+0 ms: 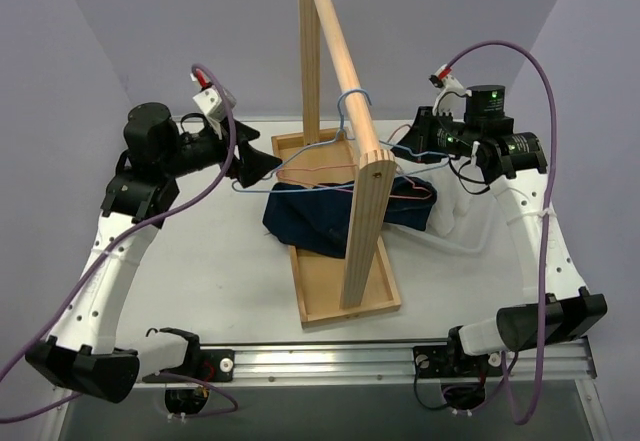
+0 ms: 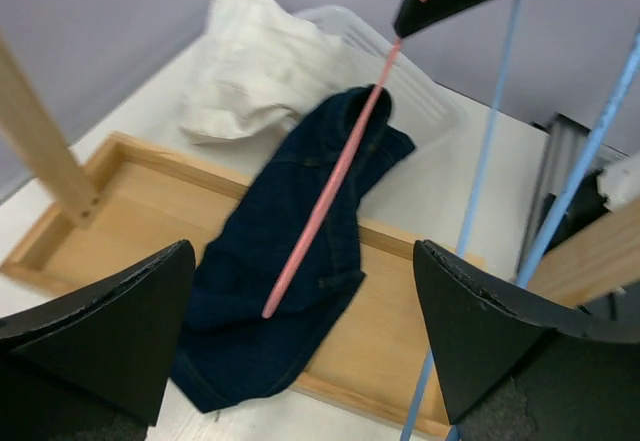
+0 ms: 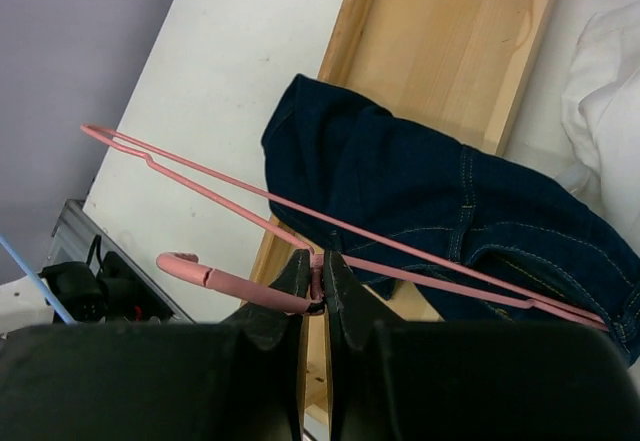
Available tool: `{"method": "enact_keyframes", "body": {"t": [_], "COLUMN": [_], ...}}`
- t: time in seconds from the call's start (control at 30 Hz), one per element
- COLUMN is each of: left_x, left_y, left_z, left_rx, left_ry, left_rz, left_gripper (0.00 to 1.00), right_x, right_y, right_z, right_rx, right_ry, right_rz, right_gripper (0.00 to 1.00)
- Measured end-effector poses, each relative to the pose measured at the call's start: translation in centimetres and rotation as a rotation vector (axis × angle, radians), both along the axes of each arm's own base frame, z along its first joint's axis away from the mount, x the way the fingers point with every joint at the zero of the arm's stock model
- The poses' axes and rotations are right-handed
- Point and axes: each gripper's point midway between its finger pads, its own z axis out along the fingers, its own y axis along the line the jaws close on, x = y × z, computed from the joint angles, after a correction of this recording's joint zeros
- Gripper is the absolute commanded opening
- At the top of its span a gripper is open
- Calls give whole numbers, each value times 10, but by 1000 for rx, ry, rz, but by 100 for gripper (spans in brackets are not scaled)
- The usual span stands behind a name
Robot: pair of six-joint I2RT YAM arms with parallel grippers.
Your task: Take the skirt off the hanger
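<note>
I see a flat white table point(image 1: 200, 271). On it stands a tall wooden rack with a long tray at the bottom point(image 1: 325, 306) and a round pole on top. A dark blue jean skirt point(image 1: 310, 216) lies crumpled across the tray. Its long way goes from my left to my right, and both ends hang over onto the table. A crumpled white cloth point(image 1: 455, 216) lies near its right end. A thin pink wire hanger point(image 3: 250, 196) runs along above the skirt. I cannot tell if they touch. A thin blue wire hanger point(image 1: 350, 101) hangs on the pole. My right gripper point(image 3: 320, 271) pinches the pink hanger near its hook. My left gripper point(image 2: 300, 331) is spread wide over the skirt, holding nothing.
</note>
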Motion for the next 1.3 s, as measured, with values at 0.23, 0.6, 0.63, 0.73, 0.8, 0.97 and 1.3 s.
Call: {"method": "enact_keyframes", "body": {"t": [0.23,0.6,0.63,0.73,0.8,0.97,1.3], "left_x": [-38,-43,-43,-41,-40,-40,-21], "left_y": [-20,-21,-22,-22,-22,-22,-21], "left_z": [-9,-19,-19,-22,-23,-25,-54], "left_rx": [-8,22,22,28,32,36,111], "left_ry": [6,-15,-12,-10,-8,1,59], "left_rz": [-280,-345,-346,-348,-349,-352,-332], "left_gripper": [99,99,99,99,99,96,95], "right_x": [-12,-22,-22,-23,-23,-28,-55], "right_y": [3,14,15,16,16,20,34], "right_z": [9,21,22,24,24,27,32], "right_rx": [30,103,107,115,116,111,114], "right_ry": [-25,-18,-19,-23,-24,-37,-47], "right_rz": [38,105,108,119,122,138,219], "right_gripper": [0,0,0,0,0,0,0]}}
